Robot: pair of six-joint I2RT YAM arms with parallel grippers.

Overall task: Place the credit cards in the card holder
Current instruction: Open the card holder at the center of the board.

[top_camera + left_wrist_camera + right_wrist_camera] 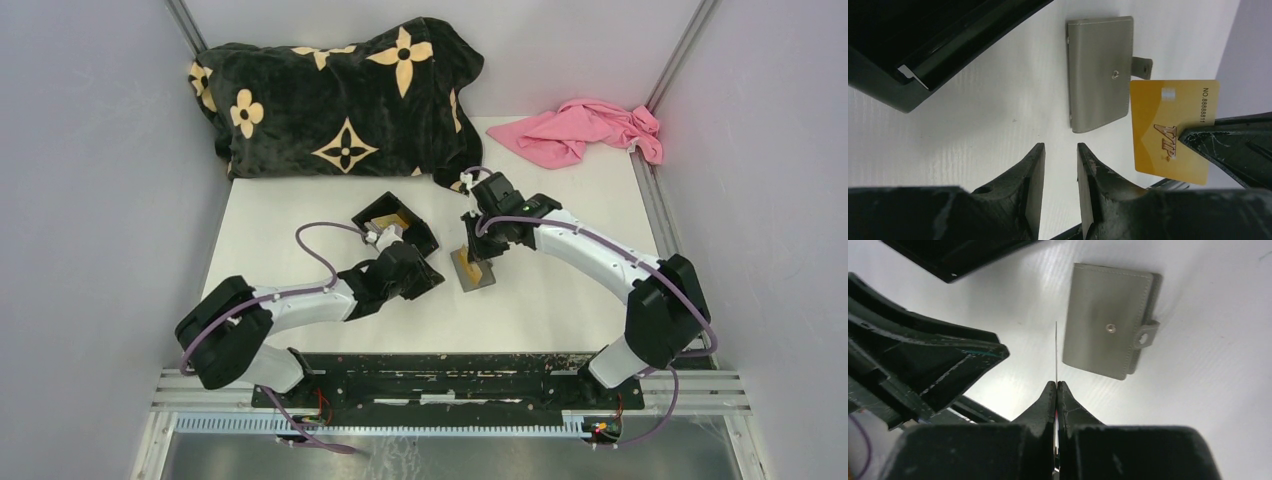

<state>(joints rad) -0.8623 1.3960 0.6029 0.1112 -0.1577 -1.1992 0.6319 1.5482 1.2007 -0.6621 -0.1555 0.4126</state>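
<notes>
The card holder [1100,75] is a small grey wallet lying shut and flat on the white table, its clasp tab to one side; it also shows in the right wrist view [1108,330] and from above [480,277]. A gold credit card [1168,125] marked VIP hangs upright just beside the wallet, with my right gripper [1056,384] shut on it. In the right wrist view the card shows only as a thin edge [1056,350]. My left gripper [1061,147] stands open a short way before the wallet, nothing between its fingers.
A black plastic box [395,225] lies open behind the left gripper, close to it [923,55]. A black flowered blanket [340,95] fills the far left of the table and a pink cloth [585,130] lies at the far right.
</notes>
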